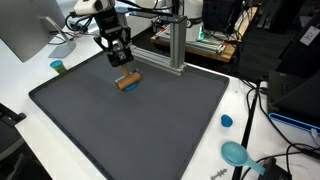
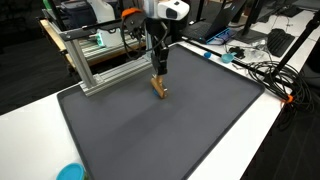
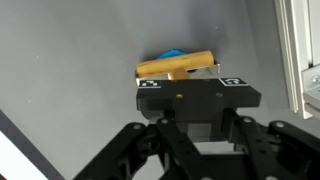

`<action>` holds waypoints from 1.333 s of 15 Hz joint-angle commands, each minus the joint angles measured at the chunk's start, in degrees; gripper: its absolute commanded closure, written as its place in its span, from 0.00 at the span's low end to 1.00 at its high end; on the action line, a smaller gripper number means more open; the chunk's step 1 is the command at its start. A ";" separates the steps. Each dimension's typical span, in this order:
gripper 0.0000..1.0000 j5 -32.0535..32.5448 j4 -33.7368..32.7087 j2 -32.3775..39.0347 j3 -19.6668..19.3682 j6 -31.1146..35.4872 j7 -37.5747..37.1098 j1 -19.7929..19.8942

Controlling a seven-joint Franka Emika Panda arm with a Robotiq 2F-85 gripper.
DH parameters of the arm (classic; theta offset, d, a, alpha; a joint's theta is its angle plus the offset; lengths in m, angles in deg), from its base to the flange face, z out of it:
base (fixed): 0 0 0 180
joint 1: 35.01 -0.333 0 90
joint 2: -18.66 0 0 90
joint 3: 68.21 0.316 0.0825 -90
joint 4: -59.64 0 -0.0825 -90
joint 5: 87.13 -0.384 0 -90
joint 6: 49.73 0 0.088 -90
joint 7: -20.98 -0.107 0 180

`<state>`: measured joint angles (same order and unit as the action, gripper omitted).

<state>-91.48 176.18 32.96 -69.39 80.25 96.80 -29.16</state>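
Note:
A small tan wooden roller with a handle sits at the tips of my gripper, low over the dark grey mat [image 1: 130,125]. In the wrist view the roller [image 3: 175,66] lies crosswise just beyond the gripper [image 3: 190,80], and a separate blue lump [image 3: 170,53] pokes out behind it. The fingers are shut on the roller's handle. In both exterior views the gripper [image 2: 158,76] points straight down near the mat's far side, with the roller [image 2: 159,88] under it. Whether the roller touches the mat I cannot tell.
An aluminium frame [image 1: 170,45] [image 2: 100,60] stands along the mat's far edge, close to the gripper. A blue cap [image 1: 226,121] and a teal round thing [image 1: 235,153] lie on the white table. Cables [image 2: 262,72] run beside the mat. A monitor [image 1: 25,30] stands at a corner.

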 commanded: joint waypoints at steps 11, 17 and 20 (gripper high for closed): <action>0.78 -12.37 1.00 2.03 5.44 2.09 8.70 1.08; 0.78 8.50 4.97 -8.44 1.13 -1.50 -0.80 -1.75; 0.78 2.22 3.18 -6.74 1.89 -0.94 5.78 -0.33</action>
<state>-85.94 179.69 26.25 -67.41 79.53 98.23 -29.81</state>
